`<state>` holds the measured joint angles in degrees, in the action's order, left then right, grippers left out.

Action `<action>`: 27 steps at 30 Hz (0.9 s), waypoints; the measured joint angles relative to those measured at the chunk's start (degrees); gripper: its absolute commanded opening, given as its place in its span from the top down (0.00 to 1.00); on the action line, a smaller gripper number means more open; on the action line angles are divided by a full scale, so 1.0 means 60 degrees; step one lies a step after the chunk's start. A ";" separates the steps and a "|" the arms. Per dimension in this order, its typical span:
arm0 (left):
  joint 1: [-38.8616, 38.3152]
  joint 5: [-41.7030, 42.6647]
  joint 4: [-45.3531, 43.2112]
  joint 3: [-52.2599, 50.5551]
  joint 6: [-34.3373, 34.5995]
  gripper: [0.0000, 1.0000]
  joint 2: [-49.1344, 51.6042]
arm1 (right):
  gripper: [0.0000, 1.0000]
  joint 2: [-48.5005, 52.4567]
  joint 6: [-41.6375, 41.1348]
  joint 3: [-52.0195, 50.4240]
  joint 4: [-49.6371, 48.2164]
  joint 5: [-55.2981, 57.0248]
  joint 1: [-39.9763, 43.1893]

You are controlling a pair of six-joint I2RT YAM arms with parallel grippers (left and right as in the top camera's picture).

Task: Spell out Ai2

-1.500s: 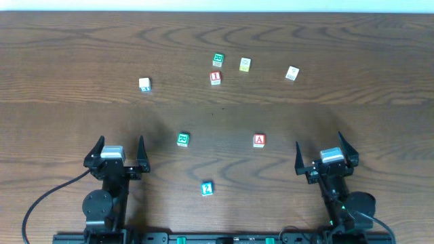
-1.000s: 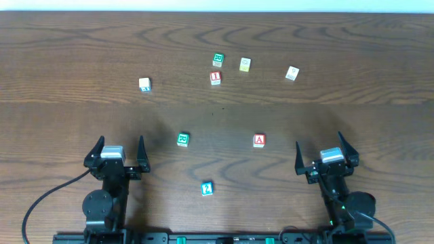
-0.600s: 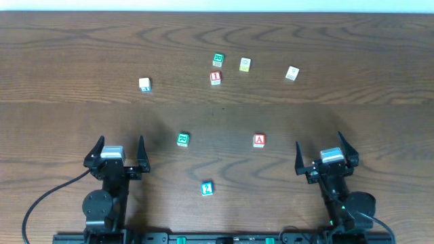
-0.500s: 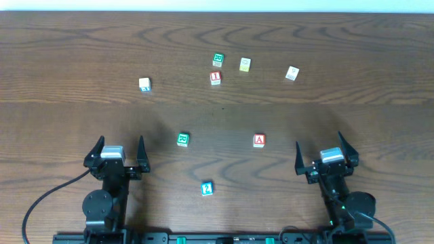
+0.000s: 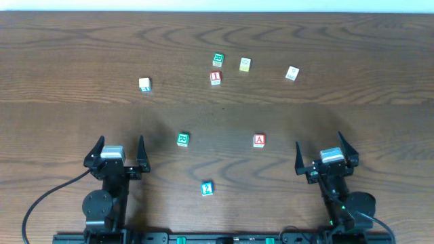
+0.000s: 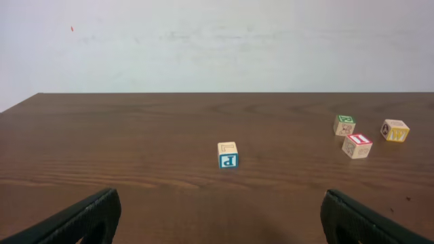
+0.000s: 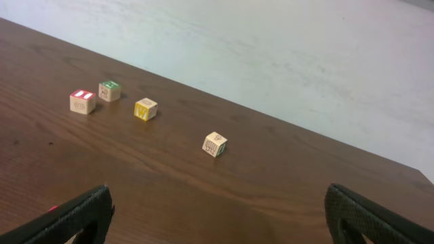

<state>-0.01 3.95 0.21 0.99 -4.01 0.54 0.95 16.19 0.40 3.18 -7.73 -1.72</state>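
A red "A" block lies right of centre. A red "I" block lies at the back centre; it also shows in the left wrist view and the right wrist view. A blue "2" block lies near the front centre. My left gripper is open and empty at the front left, its fingers wide in its wrist view. My right gripper is open and empty at the front right, fingers wide too.
Other blocks on the wooden table: a green one left of centre, a green one and a yellow one at the back, a white-and-blue one at the back left, a pale one at the back right.
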 measured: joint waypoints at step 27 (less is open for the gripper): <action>-0.0004 0.0831 0.4688 1.1446 -0.0444 0.05 0.7111 | 0.01 0.3617 -0.2885 0.7588 0.3541 0.2506 0.0004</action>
<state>-0.03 8.93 28.34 69.67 -6.68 43.20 22.65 -1.13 45.93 24.43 7.31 -1.69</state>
